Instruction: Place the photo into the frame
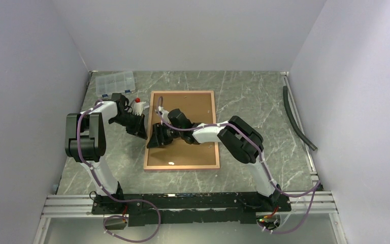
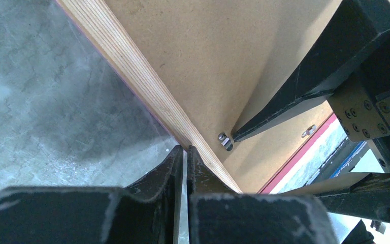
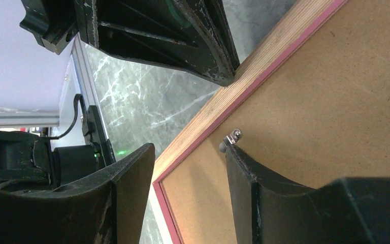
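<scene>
Shows left gripper (image 2: pixel 185 152) pinched shut against 9 o'clock rail of frame (image 1: pixel 183 166), right gripper (image 3: pixel 189 148) part-open astride it, fingertip at clip (image 3: pixel 236 134)

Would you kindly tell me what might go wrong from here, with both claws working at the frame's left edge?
1. The open right claw has one finger against a small metal tab on the backing board; it may slip off.
2. The shut left claw sits at the frame's narrow wooden rim and could slide off or shift the frame.
3. Both claws are very close together, so they might collide.
</scene>
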Motion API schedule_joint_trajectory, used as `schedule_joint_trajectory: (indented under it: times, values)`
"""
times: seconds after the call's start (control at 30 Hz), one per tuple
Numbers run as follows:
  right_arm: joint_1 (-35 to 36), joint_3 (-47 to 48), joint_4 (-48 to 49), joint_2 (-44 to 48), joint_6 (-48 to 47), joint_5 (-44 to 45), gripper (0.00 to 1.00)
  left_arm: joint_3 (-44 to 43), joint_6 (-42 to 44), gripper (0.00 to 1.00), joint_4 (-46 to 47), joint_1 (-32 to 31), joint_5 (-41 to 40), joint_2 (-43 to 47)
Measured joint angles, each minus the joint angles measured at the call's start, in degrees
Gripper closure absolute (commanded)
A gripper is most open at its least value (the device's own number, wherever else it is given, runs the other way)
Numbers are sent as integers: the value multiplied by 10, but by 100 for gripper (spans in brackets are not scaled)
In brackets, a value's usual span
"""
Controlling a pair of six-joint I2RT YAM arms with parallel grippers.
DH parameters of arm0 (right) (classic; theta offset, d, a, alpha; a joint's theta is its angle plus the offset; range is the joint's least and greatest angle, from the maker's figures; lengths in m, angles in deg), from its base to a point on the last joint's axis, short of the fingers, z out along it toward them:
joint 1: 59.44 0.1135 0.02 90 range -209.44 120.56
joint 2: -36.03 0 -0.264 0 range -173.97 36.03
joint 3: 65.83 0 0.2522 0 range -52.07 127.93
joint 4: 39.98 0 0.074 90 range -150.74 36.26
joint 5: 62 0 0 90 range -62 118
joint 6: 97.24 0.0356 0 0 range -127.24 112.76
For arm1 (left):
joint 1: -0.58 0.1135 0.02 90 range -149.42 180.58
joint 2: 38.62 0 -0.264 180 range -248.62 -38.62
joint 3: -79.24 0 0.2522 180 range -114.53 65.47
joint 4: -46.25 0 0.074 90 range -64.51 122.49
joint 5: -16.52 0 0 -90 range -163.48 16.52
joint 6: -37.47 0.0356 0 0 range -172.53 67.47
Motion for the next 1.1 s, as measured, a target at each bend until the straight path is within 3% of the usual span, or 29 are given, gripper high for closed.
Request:
schedule_joint_trajectory:
  times: [1.1]
  values:
    - [2,16,9,-18,0,-21,46,-8,0,90,-9,-4,-9,-2]
